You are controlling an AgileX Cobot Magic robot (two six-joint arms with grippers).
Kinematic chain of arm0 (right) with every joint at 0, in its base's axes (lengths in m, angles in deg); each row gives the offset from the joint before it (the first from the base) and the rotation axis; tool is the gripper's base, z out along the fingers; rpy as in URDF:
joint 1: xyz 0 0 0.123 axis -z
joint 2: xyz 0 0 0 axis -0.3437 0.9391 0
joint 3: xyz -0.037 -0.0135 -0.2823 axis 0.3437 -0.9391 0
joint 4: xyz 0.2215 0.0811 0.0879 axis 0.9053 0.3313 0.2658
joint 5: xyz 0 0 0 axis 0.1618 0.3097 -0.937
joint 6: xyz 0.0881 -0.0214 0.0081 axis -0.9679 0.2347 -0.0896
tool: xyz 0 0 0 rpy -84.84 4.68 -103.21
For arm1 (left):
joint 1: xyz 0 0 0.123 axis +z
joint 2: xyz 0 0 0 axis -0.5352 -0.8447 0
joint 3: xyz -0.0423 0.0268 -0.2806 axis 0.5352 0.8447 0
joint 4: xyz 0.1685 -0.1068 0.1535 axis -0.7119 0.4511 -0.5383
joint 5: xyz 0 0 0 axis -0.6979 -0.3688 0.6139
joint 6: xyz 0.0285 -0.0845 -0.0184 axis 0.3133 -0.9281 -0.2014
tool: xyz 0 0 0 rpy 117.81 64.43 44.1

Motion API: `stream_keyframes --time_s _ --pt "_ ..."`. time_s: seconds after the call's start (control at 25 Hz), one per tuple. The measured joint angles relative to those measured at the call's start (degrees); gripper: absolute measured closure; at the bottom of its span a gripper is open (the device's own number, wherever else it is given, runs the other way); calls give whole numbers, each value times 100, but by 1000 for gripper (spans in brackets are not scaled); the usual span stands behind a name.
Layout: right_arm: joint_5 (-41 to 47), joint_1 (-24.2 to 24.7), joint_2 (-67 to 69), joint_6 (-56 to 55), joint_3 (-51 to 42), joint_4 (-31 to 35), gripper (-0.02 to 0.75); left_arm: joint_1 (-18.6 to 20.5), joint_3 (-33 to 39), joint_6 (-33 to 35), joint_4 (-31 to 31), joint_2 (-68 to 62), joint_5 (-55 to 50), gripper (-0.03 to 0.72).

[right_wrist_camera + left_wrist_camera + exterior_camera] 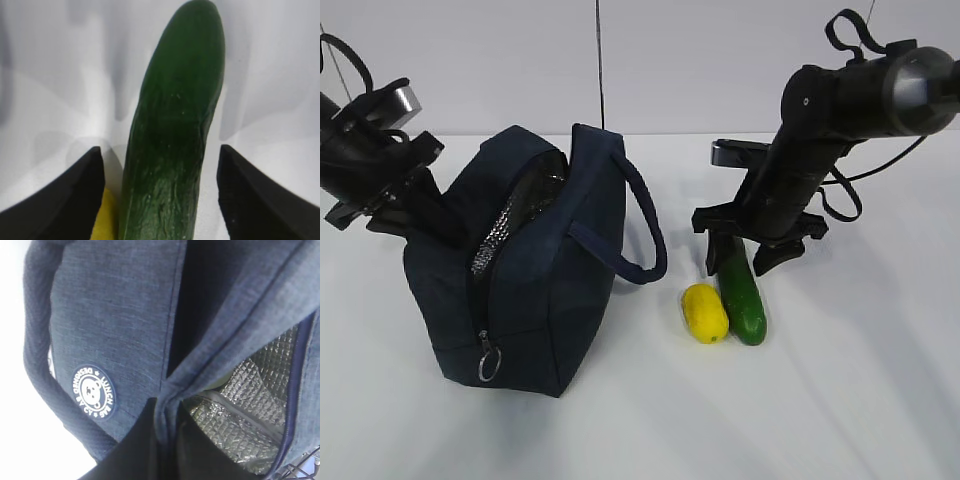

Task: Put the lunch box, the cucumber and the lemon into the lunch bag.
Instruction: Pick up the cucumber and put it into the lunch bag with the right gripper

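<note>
Boxy dark navy fabric lunch bag (535,275): landmark, unzipped, foil lining showing; left gripper (390,205) clamped on its rim fabric, likely propping mouth open.
Smooth dark green cucumber (172,135): right of bag, on white table (840,400); right gripper (752,250) spread wide, straddling far end, fingers (250,200) not touching.
Small yellow oval lemon (705,313): between bag and cucumber, touching cucumber.
Lunch box: inside bag, partly visible.

Lunch bag (535,290): dark navy fabric, quilted silver foil lining, round navy-and-white bear logo (93,391). Cucumber (742,295): dark green. Lemon (705,313): bright yellow. Worktop (840,400): white. Pincers: black.
</note>
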Motion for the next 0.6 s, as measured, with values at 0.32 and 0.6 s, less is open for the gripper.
stream_keyframes --time_s 0.32,0.6 --pt "95 0 0 0 -1 0 394 0 0 0 0 0 0 687" --pt "759 0 13 0 281 -54 438 0 0 0 0 0 24 687"
